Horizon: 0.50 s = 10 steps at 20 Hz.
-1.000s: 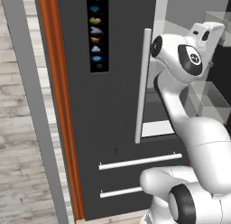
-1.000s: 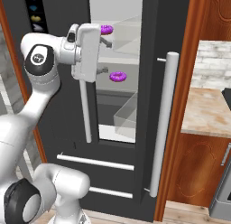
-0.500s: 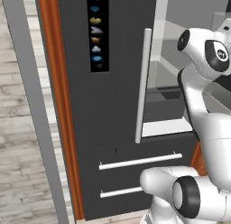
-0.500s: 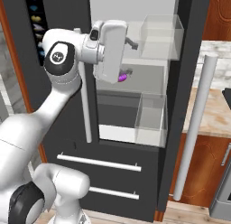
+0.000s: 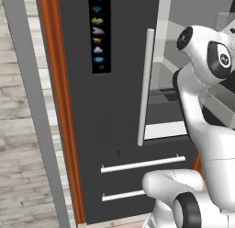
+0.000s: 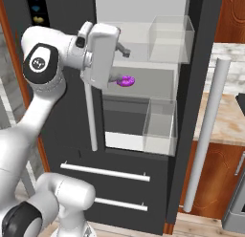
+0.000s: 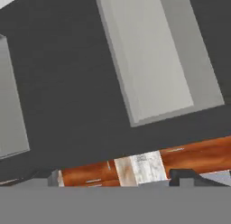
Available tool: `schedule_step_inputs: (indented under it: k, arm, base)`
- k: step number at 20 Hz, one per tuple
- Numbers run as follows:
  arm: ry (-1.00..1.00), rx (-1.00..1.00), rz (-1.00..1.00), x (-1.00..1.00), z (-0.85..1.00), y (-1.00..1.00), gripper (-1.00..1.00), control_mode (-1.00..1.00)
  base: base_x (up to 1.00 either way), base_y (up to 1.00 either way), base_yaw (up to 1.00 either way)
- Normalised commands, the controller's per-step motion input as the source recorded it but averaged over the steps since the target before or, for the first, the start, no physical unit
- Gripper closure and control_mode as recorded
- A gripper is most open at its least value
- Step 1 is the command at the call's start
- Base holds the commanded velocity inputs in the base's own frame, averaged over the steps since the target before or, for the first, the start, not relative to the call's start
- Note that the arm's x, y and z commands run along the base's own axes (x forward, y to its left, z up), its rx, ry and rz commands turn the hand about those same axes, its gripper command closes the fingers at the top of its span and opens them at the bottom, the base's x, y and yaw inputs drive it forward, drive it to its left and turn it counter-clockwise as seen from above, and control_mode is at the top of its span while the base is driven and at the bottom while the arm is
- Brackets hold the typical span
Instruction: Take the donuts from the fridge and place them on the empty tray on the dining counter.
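Observation:
The fridge (image 5: 114, 107) stands with its right door (image 6: 191, 112) swung wide, showing the white inside (image 6: 139, 11). A purple-iced donut (image 6: 127, 81) lies on a glass shelf at mid height. My gripper (image 6: 119, 65) hangs in front of the opening, just left of and slightly above that donut, open and holding nothing. In the hand view the gripper (image 7: 117, 177) looks at the dark inner face of the open door, its fingertips (image 7: 189, 175) wide apart. The tray and the dining counter are out of view.
Two clear bins (image 6: 170, 40) (image 6: 160, 126) hang on the open door. Its long white handle (image 6: 206, 135) juts out at the right. The shut left door's handle (image 5: 146, 84) runs beside my arm. A kitchen counter on wooden cabinets (image 6: 227, 126) lies beyond.
The fridge's right door has swung from partly open to wide open. My hand has moved right, across the front of the opening.

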Motion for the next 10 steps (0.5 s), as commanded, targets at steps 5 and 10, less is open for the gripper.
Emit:
schedule_step_inputs:
  k: [5,10]
  arm:
    - [-0.44,0.54,-0.01,-0.58,-0.14,0.69,-1.0,-1.0]
    - [-0.34,0.56,0.03,-0.25,-0.51,0.66,-1.0,-1.0]
  base:
    - [0.0,0.0,0.0]
    - [0.0,0.0,0.0]
